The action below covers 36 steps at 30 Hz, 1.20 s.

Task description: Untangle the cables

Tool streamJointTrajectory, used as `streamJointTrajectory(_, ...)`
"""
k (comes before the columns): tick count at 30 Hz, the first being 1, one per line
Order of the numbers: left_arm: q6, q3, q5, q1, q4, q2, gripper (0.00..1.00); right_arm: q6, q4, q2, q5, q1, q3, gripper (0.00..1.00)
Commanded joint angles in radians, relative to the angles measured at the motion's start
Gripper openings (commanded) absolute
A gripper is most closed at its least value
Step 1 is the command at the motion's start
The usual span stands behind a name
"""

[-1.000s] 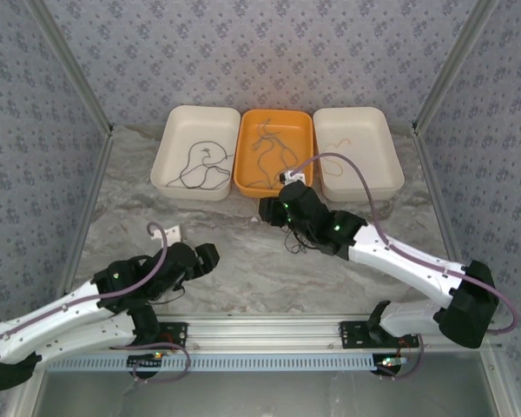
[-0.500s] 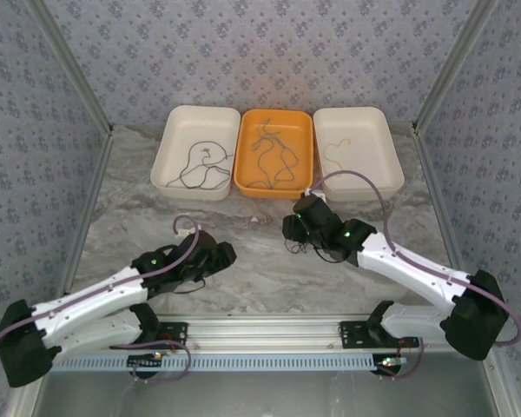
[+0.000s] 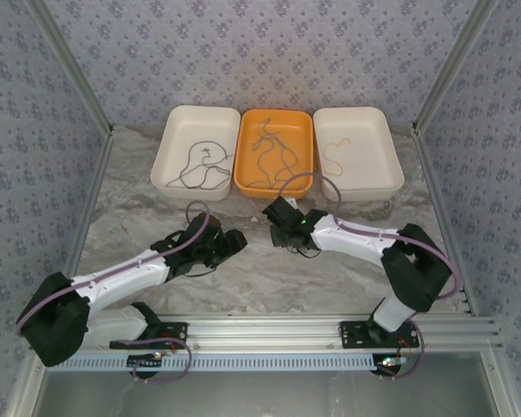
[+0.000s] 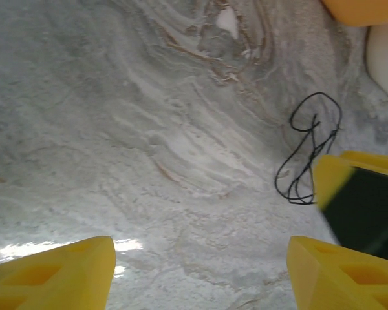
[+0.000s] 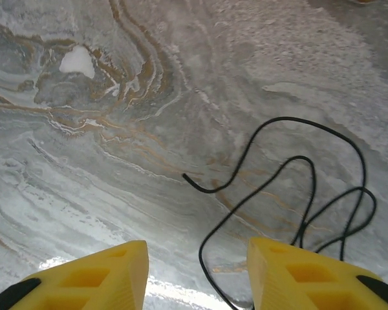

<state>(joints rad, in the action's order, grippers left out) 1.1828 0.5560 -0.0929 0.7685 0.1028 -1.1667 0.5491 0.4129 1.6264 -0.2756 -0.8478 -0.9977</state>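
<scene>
Left end effector [image 3: 233,241] advanced, thin looped black cable [image 5: 210,192], marbled tabletop [image 5: 84,161]

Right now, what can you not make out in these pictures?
Right wrist view: the black cable runs behind the right gripper's finger and off the lower edge; one end hidden.
Left wrist view: that gripper's blurred finger may cover the right edge of the cable's lower loops.
Top view: the orange tray's cables, too thin to count.

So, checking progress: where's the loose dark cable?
The dark cable lies on the table by the right gripper, centre of the top view, near the orange tray.
</scene>
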Motion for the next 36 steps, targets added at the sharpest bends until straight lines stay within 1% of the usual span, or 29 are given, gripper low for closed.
streamJointTrajectory(1, -0.016, -0.001, -0.027, -0.007, -0.054, 0.017, 0.71, -0.052, 0.008, 0.065, -0.071, 0.004, -0.051, 0.48)
streamJointTrajectory(6, -0.008, -0.042, -0.017, -0.007, -0.062, 0.060, 0.71, -0.059, 0.066, 0.170, -0.144, 0.021, -0.147, 0.43)
streamJointTrajectory(8, -0.011, -0.042, -0.014, -0.008, -0.049, 0.068, 0.71, -0.066, 0.051, 0.186, -0.136, 0.032, -0.150, 0.39)
streamJointTrajectory(10, -0.013, -0.042, -0.011, -0.007, -0.048, 0.071, 0.71, -0.071, 0.041, 0.198, -0.127, 0.037, -0.152, 0.31)
streamJointTrajectory(12, -0.011, -0.043, -0.013, -0.007, -0.048, 0.066, 0.71, -0.068, 0.031, 0.210, -0.122, 0.040, -0.153, 0.19)
streamJointTrajectory(14, -0.010, -0.047, -0.017, -0.005, -0.050, 0.062, 0.71, -0.063, 0.025, 0.210, -0.132, 0.042, -0.149, 0.10)
streamJointTrajectory(15, -0.009, -0.049, -0.019, -0.005, -0.049, 0.064, 0.71, -0.060, 0.022, 0.203, -0.141, 0.042, -0.146, 0.02)
streamJointTrajectory(16, -0.009, -0.051, -0.018, 0.000, -0.049, 0.066, 0.71, -0.055, 0.017, 0.192, -0.150, 0.043, -0.142, 0.00)
streamJointTrajectory(20, -0.009, -0.070, -0.014, 0.010, -0.049, 0.101, 0.70, -0.038, -0.019, 0.089, -0.145, 0.037, -0.130, 0.00)
streamJointTrajectory(25, 0.008, -0.093, 0.005, 0.010, -0.057, 0.166, 0.69, -0.012, -0.027, -0.053, -0.087, 0.014, -0.178, 0.00)
streamJointTrajectory(28, -0.002, -0.076, 0.005, 0.011, -0.042, 0.190, 0.68, 0.019, -0.036, -0.123, -0.032, 0.006, -0.186, 0.00)
streamJointTrajectory(29, -0.009, -0.071, 0.005, 0.011, -0.038, 0.199, 0.68, 0.031, -0.046, -0.145, -0.005, 0.004, -0.222, 0.00)
streamJointTrajectory(31, -0.026, -0.068, 0.011, 0.012, -0.035, 0.221, 0.68, 0.051, -0.055, -0.181, 0.040, 0.001, -0.237, 0.00)
streamJointTrajectory(36, -0.064, -0.080, 0.041, 0.012, -0.062, 0.296, 0.67, 0.073, -0.056, -0.243, 0.130, 0.000, -0.282, 0.00)
